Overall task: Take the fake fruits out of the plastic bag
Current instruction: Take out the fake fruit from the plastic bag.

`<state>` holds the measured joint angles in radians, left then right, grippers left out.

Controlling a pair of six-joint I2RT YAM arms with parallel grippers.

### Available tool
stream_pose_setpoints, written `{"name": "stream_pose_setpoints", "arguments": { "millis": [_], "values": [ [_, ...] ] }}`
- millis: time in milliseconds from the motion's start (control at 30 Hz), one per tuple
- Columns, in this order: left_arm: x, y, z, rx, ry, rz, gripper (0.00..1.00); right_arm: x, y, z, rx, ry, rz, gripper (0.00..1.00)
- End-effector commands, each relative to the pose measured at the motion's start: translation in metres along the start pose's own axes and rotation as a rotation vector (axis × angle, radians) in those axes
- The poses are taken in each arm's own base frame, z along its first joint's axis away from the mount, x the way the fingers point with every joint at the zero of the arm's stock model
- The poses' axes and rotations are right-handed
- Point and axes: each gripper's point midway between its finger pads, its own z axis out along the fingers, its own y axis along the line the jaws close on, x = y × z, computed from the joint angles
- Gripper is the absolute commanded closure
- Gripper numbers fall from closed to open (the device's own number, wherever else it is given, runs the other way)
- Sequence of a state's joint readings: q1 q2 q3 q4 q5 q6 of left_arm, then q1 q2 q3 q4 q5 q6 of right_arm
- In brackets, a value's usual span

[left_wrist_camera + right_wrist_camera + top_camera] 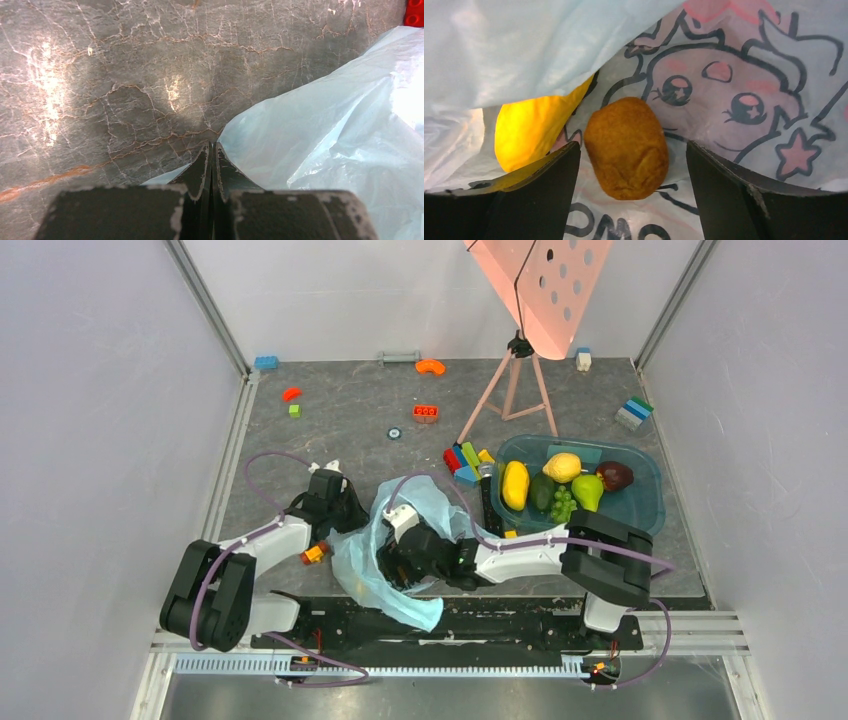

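The light blue plastic bag point(365, 565) lies crumpled on the table between my arms. My right gripper point(392, 562) reaches inside it. In the right wrist view the right gripper point(631, 145) is open, its fingers on either side of a small brownish-orange fake fruit point(626, 147) without touching it. The fruit rests on the bag's printed cartoon side point(734, 90). A yellow fake fruit point(531, 125) lies to its left, half under a fold. My left gripper point(345, 512) is shut, its tips point(212, 150) down at the bag's edge point(320, 130); the bag's film is pinched between them.
A teal see-through tub point(640, 502) at the right holds several fake fruits, among them a lemon point(562, 467), a pear point(587, 490) and a maroon fruit point(614, 476). Toy bricks point(465, 462) lie beside it; a red one point(425, 413) is farther back. A pink tripod stand point(515, 385) rises behind.
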<state>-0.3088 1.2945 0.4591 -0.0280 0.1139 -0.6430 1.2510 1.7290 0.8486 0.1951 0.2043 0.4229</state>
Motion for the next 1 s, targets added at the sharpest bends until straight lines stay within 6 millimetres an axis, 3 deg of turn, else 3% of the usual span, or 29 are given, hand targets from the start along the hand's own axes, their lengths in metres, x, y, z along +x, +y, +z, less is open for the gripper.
{"name": "stream_pose_setpoints", "arguments": {
  "millis": [0, 200, 333, 567, 733, 967],
  "values": [
    [-0.006, -0.009, -0.003, 0.031, -0.018, -0.044, 0.98, -0.014, 0.024, -0.004, 0.052, 0.012, 0.153, 0.18],
    [-0.002, -0.010, -0.002, 0.047, -0.005, -0.046, 0.98, -0.032, 0.056, -0.004, 0.019, -0.021, 0.261, 0.16],
    [0.003, -0.009, -0.002, 0.049, 0.010, -0.048, 0.98, -0.040, 0.065, -0.001, 0.006, -0.021, 0.263, 0.15],
    [0.012, -0.006, -0.004, 0.058, 0.028, -0.046, 0.98, -0.034, 0.066, 0.018, 0.042, 0.021, 0.234, 0.13],
    [0.010, -0.007, -0.008, 0.068, 0.012, -0.036, 0.98, -0.012, 0.057, 0.031, 0.108, 0.096, 0.190, 0.14],
    [0.007, -0.007, -0.009, 0.064, 0.001, -0.026, 0.98, 0.034, 0.033, 0.024, 0.205, 0.196, 0.099, 0.14]
  ]
}}
